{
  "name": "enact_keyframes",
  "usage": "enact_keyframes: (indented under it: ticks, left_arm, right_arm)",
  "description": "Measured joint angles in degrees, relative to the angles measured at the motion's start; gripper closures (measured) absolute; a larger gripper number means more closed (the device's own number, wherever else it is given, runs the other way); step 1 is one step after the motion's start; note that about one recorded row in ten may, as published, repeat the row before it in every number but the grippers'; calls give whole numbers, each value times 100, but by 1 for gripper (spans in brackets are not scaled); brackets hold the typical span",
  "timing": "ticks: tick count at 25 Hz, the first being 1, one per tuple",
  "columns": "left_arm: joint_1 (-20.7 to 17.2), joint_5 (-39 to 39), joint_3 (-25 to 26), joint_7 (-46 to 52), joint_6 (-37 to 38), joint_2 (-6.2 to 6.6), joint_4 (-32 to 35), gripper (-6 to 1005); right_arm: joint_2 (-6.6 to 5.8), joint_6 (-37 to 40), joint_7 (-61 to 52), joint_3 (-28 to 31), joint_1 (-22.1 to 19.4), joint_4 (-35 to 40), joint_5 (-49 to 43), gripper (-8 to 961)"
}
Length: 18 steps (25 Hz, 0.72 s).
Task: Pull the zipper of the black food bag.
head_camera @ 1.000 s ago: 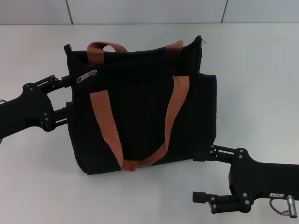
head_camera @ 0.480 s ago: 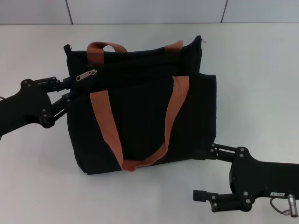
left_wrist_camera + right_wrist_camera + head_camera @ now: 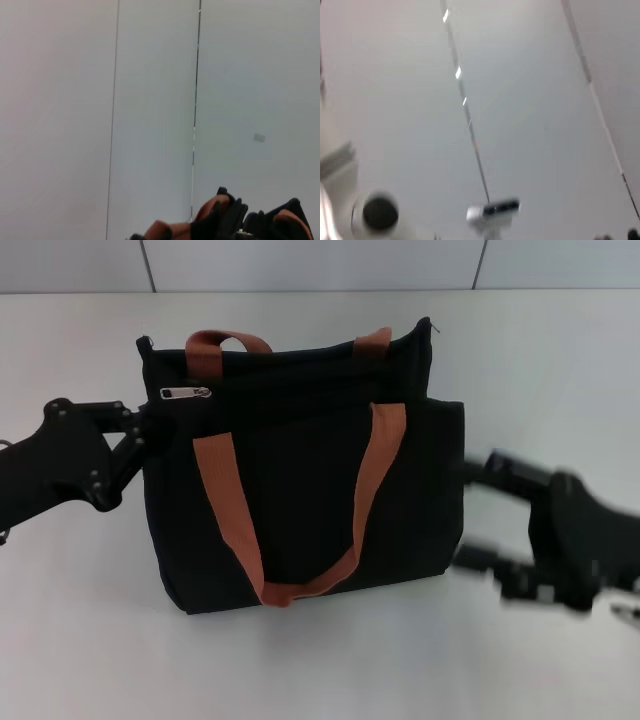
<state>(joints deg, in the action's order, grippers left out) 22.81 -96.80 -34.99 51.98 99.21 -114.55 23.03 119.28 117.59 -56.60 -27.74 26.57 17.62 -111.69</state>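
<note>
Since the earlier frame my right fingers (image 3: 470, 515) have lifted, spread, beside the black food bag's (image 3: 300, 490) right side. My left fingers (image 3: 140, 428) press the bag's far-left corner; grip unclear. The zipper (image 3: 186, 393) lies just right of them. Bare worktop (image 3: 80, 640) surrounds the bag. The left wrist view shows only black fabric, orange straps (image 3: 215, 210) and wall.

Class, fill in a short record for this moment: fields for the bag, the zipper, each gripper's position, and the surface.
bag: large boxy black fabric tote with orange-brown webbing handles, lying on the table
zipper: small silver metal slider, near the bag's top left corner
left gripper: against the bag's left edge, below the slider
right gripper: by the bag's right side, blurred
surface: plain white table
</note>
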Motion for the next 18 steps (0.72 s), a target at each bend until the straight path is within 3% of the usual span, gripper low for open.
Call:
enact_keyframes:
  ticks: [7,11,18]
  left_arm:
    - [-25,3,181,-556,184,-148,0,970]
    - [-49,4,189,-815,187,-236,0,970]
    - [-62,197,205,-892,170,-264,-26,970]
  right_arm:
    - [-13,-52,-2107,76,700,60,368,123]
    - [-12,-321,-3563,26,1180,475,371,123]
    - [-21,-693,-4894,-156,1670,990,337,122]
